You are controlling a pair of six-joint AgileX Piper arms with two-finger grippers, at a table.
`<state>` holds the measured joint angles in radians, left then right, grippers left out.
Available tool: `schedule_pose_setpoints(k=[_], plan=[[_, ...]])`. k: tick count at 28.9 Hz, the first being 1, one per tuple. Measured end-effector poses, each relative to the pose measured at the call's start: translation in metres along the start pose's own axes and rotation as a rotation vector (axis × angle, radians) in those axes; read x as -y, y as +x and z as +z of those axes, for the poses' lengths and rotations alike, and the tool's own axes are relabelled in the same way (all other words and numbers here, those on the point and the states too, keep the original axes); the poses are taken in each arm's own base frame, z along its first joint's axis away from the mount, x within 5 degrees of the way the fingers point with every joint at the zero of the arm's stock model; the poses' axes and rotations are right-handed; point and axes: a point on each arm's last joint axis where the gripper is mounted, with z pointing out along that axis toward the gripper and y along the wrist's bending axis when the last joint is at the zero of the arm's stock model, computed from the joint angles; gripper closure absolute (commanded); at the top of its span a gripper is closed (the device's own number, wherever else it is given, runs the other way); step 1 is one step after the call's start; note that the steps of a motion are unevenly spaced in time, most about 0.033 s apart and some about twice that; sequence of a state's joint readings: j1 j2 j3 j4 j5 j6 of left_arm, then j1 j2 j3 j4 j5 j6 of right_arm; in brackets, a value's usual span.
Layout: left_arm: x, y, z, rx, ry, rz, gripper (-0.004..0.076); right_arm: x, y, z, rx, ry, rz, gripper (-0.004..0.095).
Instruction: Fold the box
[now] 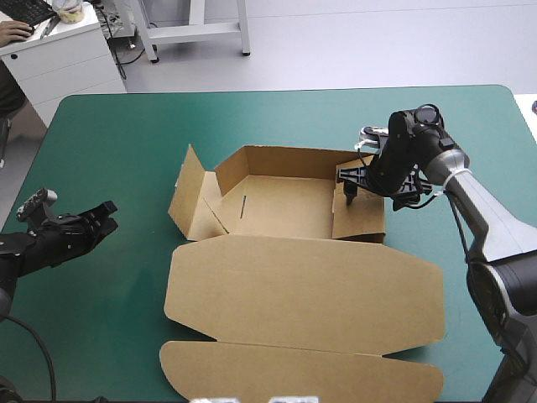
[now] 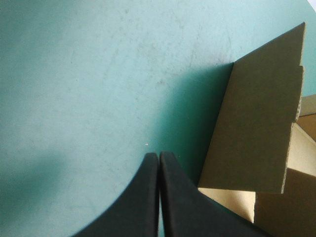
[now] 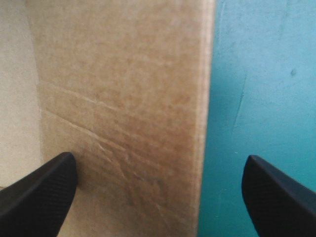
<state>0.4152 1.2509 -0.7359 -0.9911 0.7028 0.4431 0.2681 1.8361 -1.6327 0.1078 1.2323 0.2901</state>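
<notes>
High view shows you the brown box in the middle of the teal-green cover, partly formed: the far wall and the right wall stand up around the tray, a side flap leans outward at the tray's left end, and the lid lies flat toward the near edge with 1 more flap flat beyond it.

Your right gripper is at the tray's right wall, near its far corner, pointing down. In the right wrist view its 2 black fingers stand wide apart with that wall between them. 1 finger sits on the tray side, the other over bare cover. You cannot tell whether either pad touches the board.

Your left gripper sits low over the cover near the table's left edge, well apart from the box. In the left wrist view its fingers are pressed together into 1 point, holding nothing, with the leaning flap just ahead and to 1 side, and open cover beyond.
</notes>
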Motion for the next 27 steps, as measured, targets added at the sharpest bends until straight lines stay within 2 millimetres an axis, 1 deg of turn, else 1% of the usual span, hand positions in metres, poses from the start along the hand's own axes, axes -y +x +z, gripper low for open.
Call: schedule_pose_setpoints(k=[2,3,4,5,6,7,12,15,19,22,25,26,27], plan=[[0.000,0.000,0.000,0.000,0.000,0.000,0.0734,0.000,0.000,0.001,-0.002,-0.002,0.001,0.0343],[0.000,0.000,0.000,0.000,-0.001,0.000,0.0734,0.000,0.000,0.001,-0.003,-0.002,0.001,0.0481],[0.000,0.000,0.000,0.000,-0.001,0.000,0.0734,0.000,0.000,0.001,-0.004,-0.004,0.002,0.0651],[0.000,0.000,0.000,-0.001,-0.001,0.001,0.0734,-0.001,0.000,0.001,-0.004,-0.007,0.003,0.0801],[0.000,0.000,0.000,0.000,-0.002,0.001,0.0734,-0.001,0.000,0.001,-0.005,-0.011,0.004,0.0918],[0.000,0.000,0.000,0.000,-0.002,0.001,0.0734,-0.001,0.000,0.001,-0.004,-0.009,0.004,0.0898],[0.000,0.000,0.000,0.001,-0.003,0.002,0.0734,-0.001,0.000,0.001,-0.006,-0.015,-0.006,0.0908],[0.000,0.000,0.000,-0.003,-0.001,0.043,0.0734,-0.002,0.000,0.001,-0.008,-0.022,-0.022,0.0908],[0.000,0.000,0.000,-0.005,0.000,0.091,0.0734,-0.002,0.002,-0.008,0.013,-0.030,-0.057,0.0908],[0.000,0.000,0.000,-0.004,-0.001,0.121,0.0734,-0.002,0.006,-0.026,0.059,-0.032,-0.113,0.0908],[0.000,0.000,0.000,-0.004,-0.001,0.146,0.0734,-0.001,0.014,-0.052,0.127,-0.027,-0.189,0.0909],[0.000,0.000,0.000,-0.004,-0.001,0.169,0.0734,0.000,0.021,-0.074,0.180,-0.025,-0.236,0.0909],[0.000,0.000,0.000,-0.004,-0.001,0.182,0.0734,0.001,0.025,-0.084,0.206,-0.027,-0.252,0.0909]])
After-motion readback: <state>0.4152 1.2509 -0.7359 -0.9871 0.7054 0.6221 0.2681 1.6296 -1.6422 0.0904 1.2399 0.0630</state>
